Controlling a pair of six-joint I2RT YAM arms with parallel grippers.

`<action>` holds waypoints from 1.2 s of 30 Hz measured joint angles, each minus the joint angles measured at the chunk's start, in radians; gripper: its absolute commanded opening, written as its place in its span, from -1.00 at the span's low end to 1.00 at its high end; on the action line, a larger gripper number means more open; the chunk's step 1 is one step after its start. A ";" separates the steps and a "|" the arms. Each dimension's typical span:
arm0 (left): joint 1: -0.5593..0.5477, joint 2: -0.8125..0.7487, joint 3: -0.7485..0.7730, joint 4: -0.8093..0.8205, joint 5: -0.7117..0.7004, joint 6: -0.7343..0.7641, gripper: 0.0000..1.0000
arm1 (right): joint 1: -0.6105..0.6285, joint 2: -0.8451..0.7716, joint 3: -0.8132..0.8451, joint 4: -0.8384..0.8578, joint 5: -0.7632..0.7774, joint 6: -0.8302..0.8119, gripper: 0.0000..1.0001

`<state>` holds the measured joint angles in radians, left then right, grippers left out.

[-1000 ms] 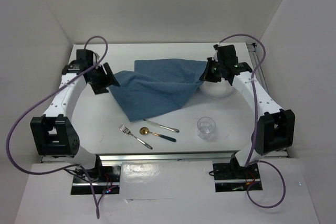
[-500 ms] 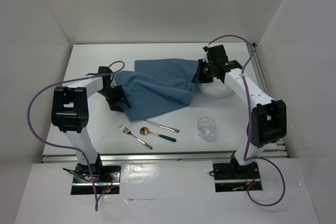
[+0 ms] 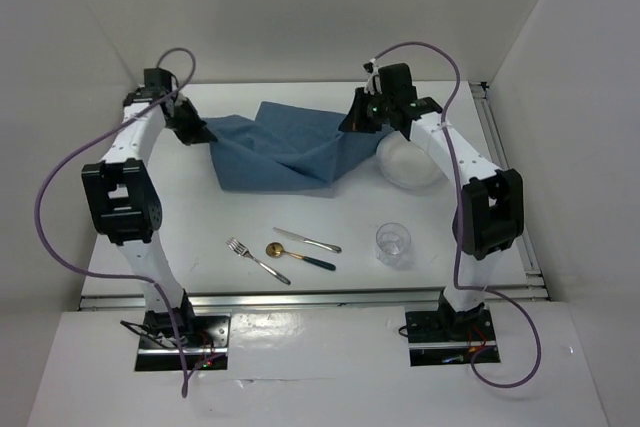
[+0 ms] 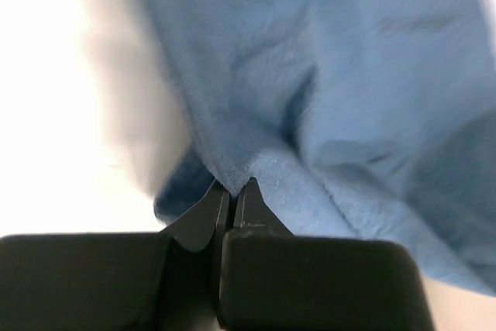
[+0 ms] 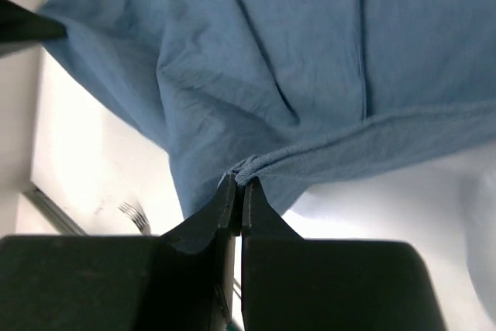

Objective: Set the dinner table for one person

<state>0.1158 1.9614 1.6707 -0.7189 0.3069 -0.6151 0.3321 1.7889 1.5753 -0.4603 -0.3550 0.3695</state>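
Note:
A blue cloth placemat (image 3: 285, 145) hangs crumpled over the back of the white dinner table (image 3: 180, 237), stretched between both arms. My left gripper (image 3: 198, 132) is shut on the cloth's left corner (image 4: 240, 172). My right gripper (image 3: 352, 123) is shut on its right edge (image 5: 242, 170). A white plate (image 3: 408, 162) lies under the right arm, partly hidden by it. In front lie a fork (image 3: 255, 259), a gold spoon (image 3: 277, 250) with a dark handle and a knife (image 3: 307, 240). A clear glass (image 3: 393, 243) stands to their right. The fork's tines (image 5: 133, 215) show in the right wrist view.
White walls close in the table on the left, back and right. A metal rail (image 3: 310, 295) runs along the front edge. Purple cables loop from both arms.
The left gripper swung in to the cloth's left corner, shut on it and pulled it up and back left. The right gripper carried its cloth edge left, baring the white plate.

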 measured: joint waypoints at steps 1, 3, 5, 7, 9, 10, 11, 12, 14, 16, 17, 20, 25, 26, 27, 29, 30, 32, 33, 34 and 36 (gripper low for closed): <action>0.021 -0.002 0.044 -0.015 -0.006 -0.002 -1.00 | 0.002 0.017 0.023 0.011 -0.013 0.000 -1.00; 0.062 -0.019 0.114 -0.026 -0.018 -0.010 -1.00 | 0.011 0.044 0.057 0.047 -0.035 -0.001 -1.00; 0.092 -0.058 0.128 -0.031 -0.033 -0.013 -1.00 | 0.031 0.045 0.050 0.079 -0.041 -0.007 -1.00; 0.102 -0.116 0.094 -0.039 -0.053 -0.011 -1.00 | 0.062 0.018 -0.018 0.127 -0.036 -0.013 -1.00; 0.101 -0.195 -0.003 -0.039 -0.072 -0.008 -0.63 | 0.097 -0.050 -0.174 0.169 -0.021 -0.019 -0.99; 0.101 -0.238 -0.065 -0.042 -0.078 0.000 -0.33 | 0.110 -0.085 -0.246 0.167 -0.015 -0.020 -0.90; 0.099 -0.280 -0.132 -0.044 -0.085 0.012 -0.04 | 0.127 -0.122 -0.328 0.171 -0.009 -0.021 -0.35; 0.097 -0.316 -0.196 -0.058 -0.092 0.013 0.20 | 0.141 -0.158 -0.399 0.167 0.000 -0.022 0.11; 0.097 -0.341 -0.267 -0.087 -0.105 0.028 0.61 | 0.153 -0.216 -0.498 0.134 0.013 -0.025 0.78; 0.098 -0.329 -0.285 -0.110 -0.121 0.032 0.61 | 0.154 -0.249 -0.530 0.104 0.034 -0.036 0.83; 0.098 -0.318 -0.279 -0.116 -0.127 0.034 0.61 | 0.154 -0.265 -0.532 0.092 0.049 -0.043 0.83; 0.100 -0.266 -0.186 -0.138 -0.141 0.037 0.50 | 0.154 -0.296 -0.504 0.066 0.093 -0.053 0.71; 0.100 -0.188 0.002 -0.124 -0.181 0.023 0.41 | 0.145 -0.255 -0.301 0.029 0.143 -0.068 0.16; 0.100 -0.167 0.039 -0.126 -0.188 0.010 0.41 | 0.142 -0.227 -0.248 0.023 0.148 -0.070 -0.04; 0.100 -0.144 0.068 -0.125 -0.195 0.005 0.41 | 0.138 -0.185 -0.180 0.018 0.153 -0.073 -0.11; 0.102 -0.094 0.115 -0.122 -0.206 -0.012 0.46 | 0.134 -0.068 -0.040 0.022 0.156 -0.071 -0.20; 0.105 -0.068 0.133 -0.127 -0.213 -0.019 0.49 | 0.134 -0.007 0.025 0.020 0.158 -0.071 -0.20; 0.113 -0.019 0.159 -0.131 -0.223 -0.025 0.51 | 0.131 0.120 0.138 0.017 0.158 -0.064 -0.20; 0.118 0.008 0.171 -0.136 -0.225 -0.030 0.51 | 0.127 0.185 0.197 0.010 0.158 -0.058 -0.20; 0.127 0.034 0.184 -0.142 -0.227 -0.040 0.54 | 0.125 0.253 0.259 0.004 0.158 -0.052 -0.05; 0.148 0.087 0.213 -0.154 -0.227 -0.047 0.57 | 0.121 0.370 0.363 -0.010 0.156 -0.039 0.21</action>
<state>0.2638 2.0483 1.8839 -0.8730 0.0795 -0.6624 0.4534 2.1590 1.9381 -0.4702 -0.1989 0.3302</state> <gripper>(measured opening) 0.768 0.505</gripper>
